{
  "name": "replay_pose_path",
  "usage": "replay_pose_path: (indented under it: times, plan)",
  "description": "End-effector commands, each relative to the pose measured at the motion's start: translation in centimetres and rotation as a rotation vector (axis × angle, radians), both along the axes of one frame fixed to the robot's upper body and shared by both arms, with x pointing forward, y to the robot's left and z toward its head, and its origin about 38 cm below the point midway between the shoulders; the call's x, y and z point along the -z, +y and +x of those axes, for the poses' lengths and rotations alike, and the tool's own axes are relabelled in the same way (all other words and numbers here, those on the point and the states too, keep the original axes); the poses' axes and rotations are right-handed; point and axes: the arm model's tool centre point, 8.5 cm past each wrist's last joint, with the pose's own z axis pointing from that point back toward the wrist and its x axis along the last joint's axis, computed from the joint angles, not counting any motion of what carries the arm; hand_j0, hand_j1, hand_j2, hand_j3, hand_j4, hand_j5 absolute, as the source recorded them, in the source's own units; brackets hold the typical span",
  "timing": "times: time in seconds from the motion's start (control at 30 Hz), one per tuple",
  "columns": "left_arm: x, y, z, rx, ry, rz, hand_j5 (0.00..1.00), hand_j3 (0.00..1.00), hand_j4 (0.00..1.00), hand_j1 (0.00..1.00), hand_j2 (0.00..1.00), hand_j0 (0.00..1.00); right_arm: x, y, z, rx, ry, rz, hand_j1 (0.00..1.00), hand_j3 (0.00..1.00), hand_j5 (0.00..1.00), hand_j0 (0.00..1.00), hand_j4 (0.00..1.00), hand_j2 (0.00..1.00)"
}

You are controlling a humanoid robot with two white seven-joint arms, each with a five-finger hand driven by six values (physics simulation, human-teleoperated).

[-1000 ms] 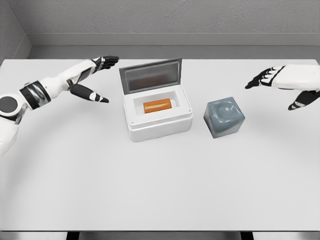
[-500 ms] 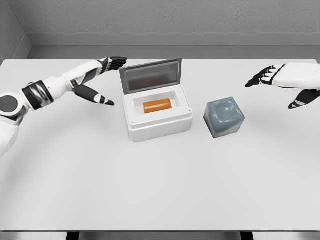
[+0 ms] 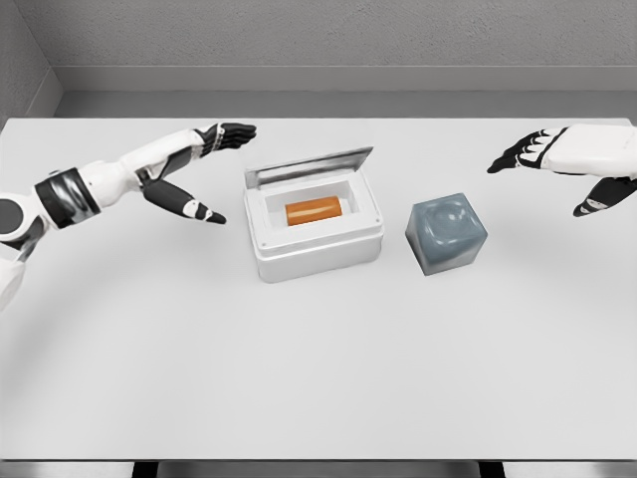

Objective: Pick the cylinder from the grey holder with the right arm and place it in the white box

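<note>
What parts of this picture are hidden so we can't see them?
- Head view: the right hand is cut off by the picture's right edge, so its arm is hidden.
- Head view: the underside of the orange cylinder is hidden.
- Head view: the underside of the tilted lid is too foreshortened to make out.
- Head view: the far sides of the grey holder face away.

Left hand outstretched, fingers spread, right hand likewise
</note>
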Motion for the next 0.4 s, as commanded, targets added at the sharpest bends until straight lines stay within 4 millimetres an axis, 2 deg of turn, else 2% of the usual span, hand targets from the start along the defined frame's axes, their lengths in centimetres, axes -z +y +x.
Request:
replay_pose_path:
  times: [0.0,0.1,0.23,0.37]
  plan:
    - [-0.4,0.1,-0.1,0.002,-0.004,-0.011,1.0,1.0,1.0,1.0,1.0,1.0,-0.1,0.1,0.1,0.002,-0.001,0.007,1.0,1.0,1.0,1.0,1.0,1.0]
    - [-0.7,2.9,-0.3,-0.049,0.02,-0.03,1.0,1.0,1.0,1.0,1.0,1.0,0.0,0.0,0.0,0.004,0.001,0.006,1.0,1.0,1.0,1.0,1.0,1.0]
    - [0.4,6.6,0.2,-0.162,0.05,-0.044,1.0,1.0,1.0,1.0,1.0,1.0,0.0,0.0,0.0,0.002,0.003,0.005,1.0,1.0,1.0,1.0,1.0,1.0]
    - [0.8,8.6,0.5,-0.222,0.064,-0.048,1.0,1.0,1.0,1.0,1.0,1.0,0.0,0.0,0.0,0.004,0.003,0.005,1.0,1.0,1.0,1.0,1.0,1.0]
